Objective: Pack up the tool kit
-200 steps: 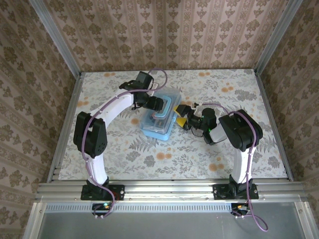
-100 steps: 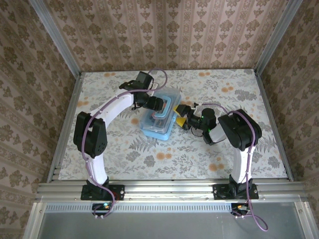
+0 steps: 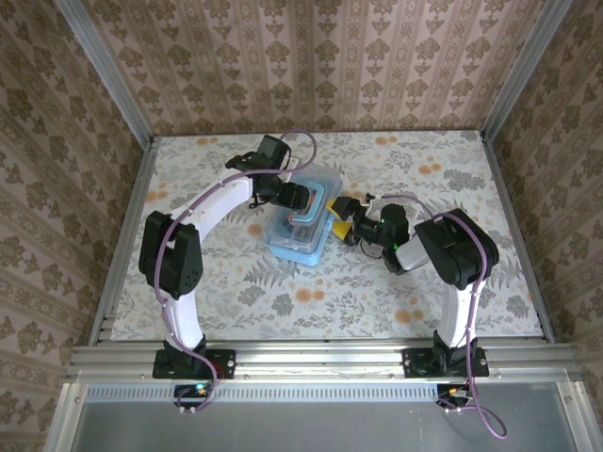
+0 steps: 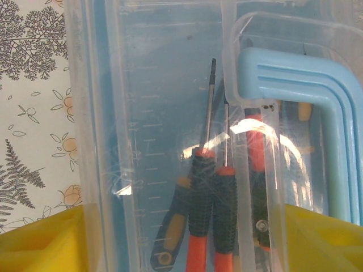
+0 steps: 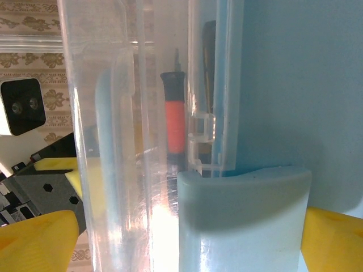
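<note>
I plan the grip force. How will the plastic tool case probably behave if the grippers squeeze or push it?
The tool case looks thin and clear, so its walls probably flex. Its glossy surface may slip. The screwdrivers inside look loose and could shift.
</note>
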Robot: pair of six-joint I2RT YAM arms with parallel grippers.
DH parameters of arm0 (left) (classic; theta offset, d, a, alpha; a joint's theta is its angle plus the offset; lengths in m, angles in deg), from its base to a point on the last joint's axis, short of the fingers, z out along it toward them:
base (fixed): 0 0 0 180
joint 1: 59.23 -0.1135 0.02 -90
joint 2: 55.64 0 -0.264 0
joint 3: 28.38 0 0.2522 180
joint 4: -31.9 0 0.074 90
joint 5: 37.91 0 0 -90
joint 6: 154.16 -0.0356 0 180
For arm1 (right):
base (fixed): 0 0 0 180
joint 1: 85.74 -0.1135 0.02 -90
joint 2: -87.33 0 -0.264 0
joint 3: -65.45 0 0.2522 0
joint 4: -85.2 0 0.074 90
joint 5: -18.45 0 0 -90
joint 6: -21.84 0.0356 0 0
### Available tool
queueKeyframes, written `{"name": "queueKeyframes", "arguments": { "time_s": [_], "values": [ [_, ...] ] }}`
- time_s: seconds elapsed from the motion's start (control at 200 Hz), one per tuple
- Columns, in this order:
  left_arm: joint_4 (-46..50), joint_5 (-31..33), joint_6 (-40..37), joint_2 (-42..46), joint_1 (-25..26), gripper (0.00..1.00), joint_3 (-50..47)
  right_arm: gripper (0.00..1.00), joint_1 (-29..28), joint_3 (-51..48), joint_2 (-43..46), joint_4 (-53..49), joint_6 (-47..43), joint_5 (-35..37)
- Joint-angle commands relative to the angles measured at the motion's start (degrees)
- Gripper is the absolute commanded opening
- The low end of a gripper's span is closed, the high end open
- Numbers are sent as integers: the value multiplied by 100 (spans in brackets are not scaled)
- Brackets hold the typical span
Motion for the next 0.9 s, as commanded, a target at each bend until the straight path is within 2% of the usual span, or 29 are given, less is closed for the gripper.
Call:
{"name": "queueKeyframes", "arguments": {
  "time_s": [0.0, 0.895],
  "values": [
    [514, -472, 43, -491, 115, 47, -351, 98, -25, -65, 203, 183, 18, 3],
    [523, -472, 22, -536, 128, 46, -341, 96, 162, -267, 466, 154, -83, -19]
  ]
}}
